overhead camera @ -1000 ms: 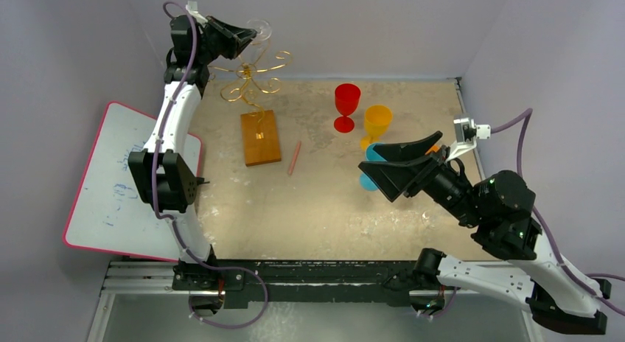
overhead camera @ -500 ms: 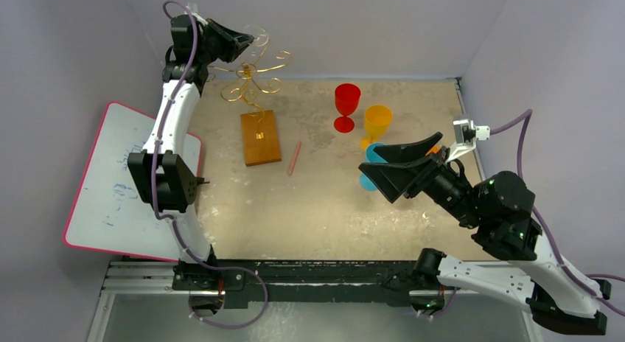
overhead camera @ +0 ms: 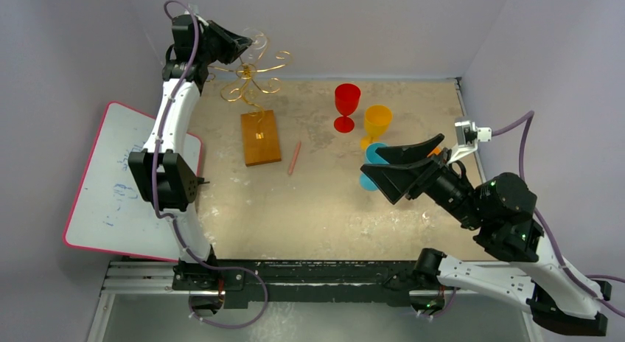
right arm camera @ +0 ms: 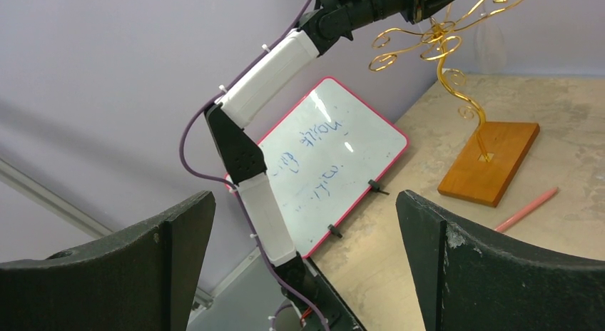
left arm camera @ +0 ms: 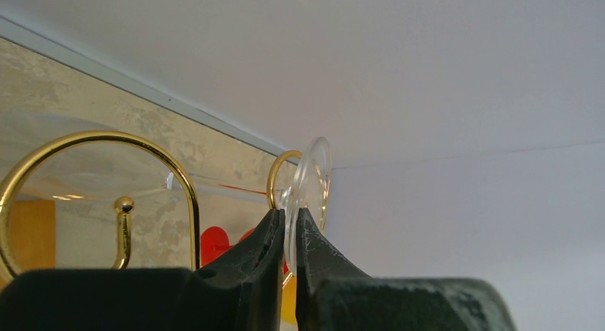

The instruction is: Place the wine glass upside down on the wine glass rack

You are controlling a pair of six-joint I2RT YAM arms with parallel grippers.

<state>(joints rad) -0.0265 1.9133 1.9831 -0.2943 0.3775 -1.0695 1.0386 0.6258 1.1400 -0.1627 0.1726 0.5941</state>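
Standing at the far left of the table (overhead camera: 332, 217): wine glass rack (overhead camera: 249, 75), gold wire, with curled scroll arms on a thin stem. It is upright, and its orange-brown wooden base (overhead camera: 261, 138) lies flat on the sandy surface.

Wine glass (overhead camera: 256, 37): clear, raised off the table at the far top of the rack, among the uppermost scrolls. In the left wrist view its round foot (left arm camera: 315, 175) shows edge-on, just beside a small gold curl. Whether it touches the wire cannot be told, and the bowl is too faint to make out.

Left gripper (overhead camera: 247, 41): arm stretched up to the far left corner. The fingers (left arm camera: 260, 252) are nearly together, pinched on the thin edge of the glass's foot. A larger gold loop of the rack arches to their left.

Right gripper (overhead camera: 376, 182): raised over the right half of the table, well apart from the rack. Its jaws are spread wide with nothing between them.

Red goblet (overhead camera: 347, 99): upright, far centre-right.

Orange goblet (overhead camera: 377, 121): upright, just right of the red one.

Blue goblet (overhead camera: 365, 183): nearer than the orange one, partly hidden behind the right gripper.

Pink pencil (overhead camera: 295, 158): flat on the table, right of the wooden base.

Whiteboard (overhead camera: 125, 180): pink-rimmed, with blue scribbles, leaning at a slope along the table's left edge.
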